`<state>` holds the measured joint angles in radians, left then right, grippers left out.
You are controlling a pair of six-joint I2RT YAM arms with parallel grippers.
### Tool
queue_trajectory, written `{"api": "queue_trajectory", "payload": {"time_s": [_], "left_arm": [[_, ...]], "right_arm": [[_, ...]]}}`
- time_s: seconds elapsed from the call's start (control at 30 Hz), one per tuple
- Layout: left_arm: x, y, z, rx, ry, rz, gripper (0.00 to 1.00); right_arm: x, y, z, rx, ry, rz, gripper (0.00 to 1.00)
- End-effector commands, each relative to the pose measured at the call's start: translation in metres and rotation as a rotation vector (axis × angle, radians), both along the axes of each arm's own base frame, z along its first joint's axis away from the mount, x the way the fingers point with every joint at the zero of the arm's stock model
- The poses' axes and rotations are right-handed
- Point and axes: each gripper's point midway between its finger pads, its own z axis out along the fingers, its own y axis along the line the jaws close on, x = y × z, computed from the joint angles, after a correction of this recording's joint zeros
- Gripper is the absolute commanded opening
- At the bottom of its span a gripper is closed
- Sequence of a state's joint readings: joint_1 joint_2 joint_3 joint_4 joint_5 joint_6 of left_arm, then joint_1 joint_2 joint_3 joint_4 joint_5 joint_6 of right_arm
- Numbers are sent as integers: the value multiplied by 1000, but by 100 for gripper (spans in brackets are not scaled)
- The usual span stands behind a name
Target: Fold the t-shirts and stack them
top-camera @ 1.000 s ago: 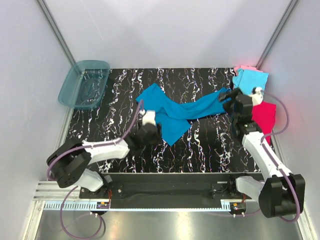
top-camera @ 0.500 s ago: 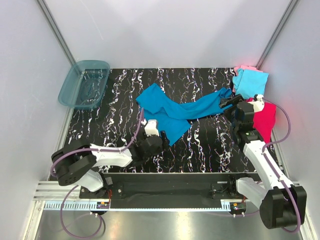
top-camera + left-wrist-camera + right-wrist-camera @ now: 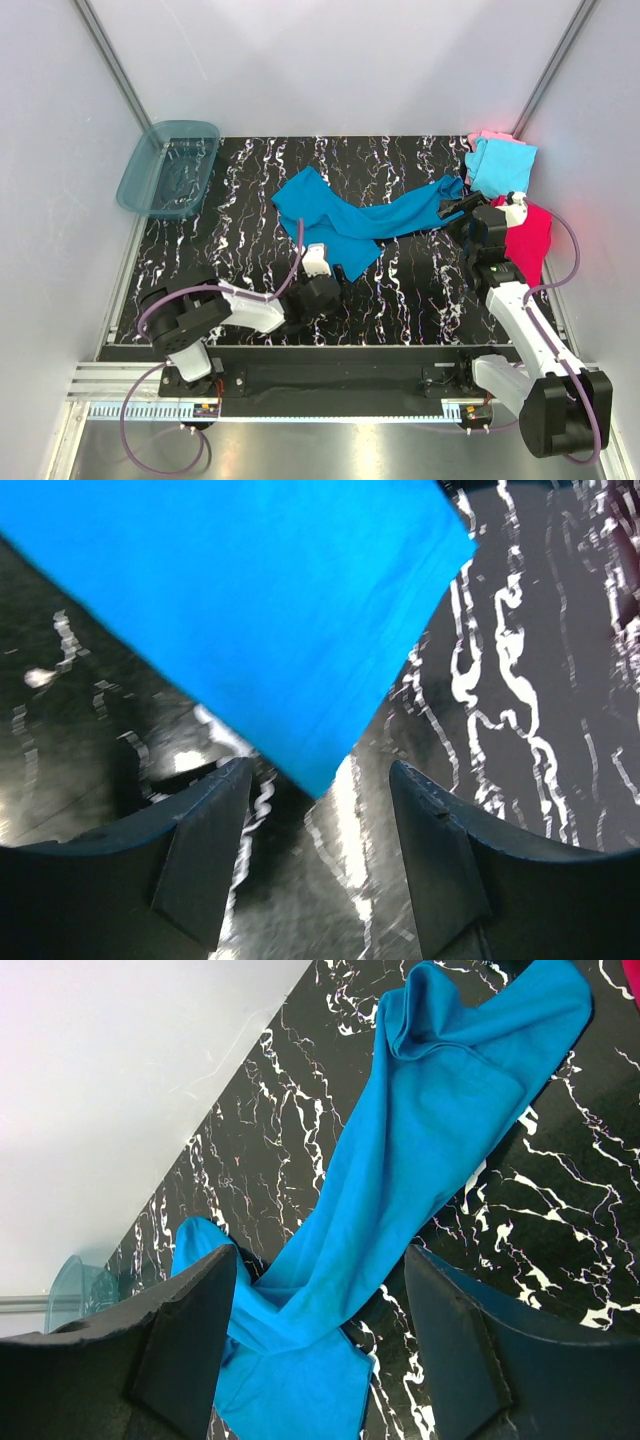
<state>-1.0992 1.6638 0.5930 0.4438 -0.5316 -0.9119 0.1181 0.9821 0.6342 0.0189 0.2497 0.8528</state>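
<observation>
A large teal-blue t-shirt (image 3: 350, 222) lies rumpled and stretched across the middle of the black marbled table (image 3: 410, 290). My left gripper (image 3: 328, 288) sits low at the shirt's near corner (image 3: 318, 780), open, with only that cloth tip between the fingertips (image 3: 232, 780). My right gripper (image 3: 450, 207) hovers open above the shirt's right end (image 3: 470, 1070), gripping nothing. A light cyan t-shirt (image 3: 503, 165) lies over a pale pink one (image 3: 487, 136) at the back right. A magenta-red t-shirt (image 3: 530, 238) lies beside the right arm.
A translucent teal plastic tub (image 3: 168, 168) stands at the back left corner. White walls close in the table on three sides. Both arm bases sit at the near edge.
My left gripper has drawn back from on top of the teal-blue shirt toward the near edge, stopping at its near corner. The right gripper shifted slightly nearer, then stayed still.
</observation>
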Motion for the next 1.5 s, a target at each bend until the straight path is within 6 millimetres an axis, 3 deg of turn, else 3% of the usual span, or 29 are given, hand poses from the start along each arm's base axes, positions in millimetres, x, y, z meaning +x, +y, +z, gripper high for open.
{"api": "queue_trajectory", "payload": {"time_s": [0.0,0.07,0.2,0.4,0.43,0.57,0.6,0.8,0.93,1.07,1.1,1.13,1.27,1.37,1.47], "left_arm": [[1,-9,-9,1,15,0,63],[2,-17,-13,1,19,-13,57],[5,-28,-15,-1,29,-27,0],[0,-9,-4,29,24,-7,0],[2,-6,12,14,-4,12,0],[-5,16,34,70,-30,36,0],[-7,18,52,38,-48,42,0],[-37,47,95,57,-51,57,0],[-59,76,94,74,-38,82,0],[-66,86,81,65,-30,103,0],[-65,86,74,89,-27,104,5],[-64,82,73,85,-25,109,27],[-61,60,64,88,-17,93,55],[-60,46,55,47,-17,70,67],[-59,32,53,-30,-28,46,72]], "right_arm": [[4,-1,11,10,-44,-13,75],[3,-2,10,12,-42,-15,75],[4,-5,9,15,-41,-21,74],[6,-5,7,26,-33,-26,73],[6,-5,7,30,-37,-26,73],[8,-1,1,47,-23,-12,72],[8,-3,2,46,-25,-16,72],[8,-4,8,49,-40,-22,72],[10,-3,6,60,-33,-17,72],[11,0,4,75,-25,-11,72],[12,-1,6,77,-29,-12,72],[12,0,6,77,-31,-10,72],[9,-4,10,59,-37,-20,72],[7,-6,11,48,-37,-26,72],[7,-5,10,48,-36,-21,72]]}}
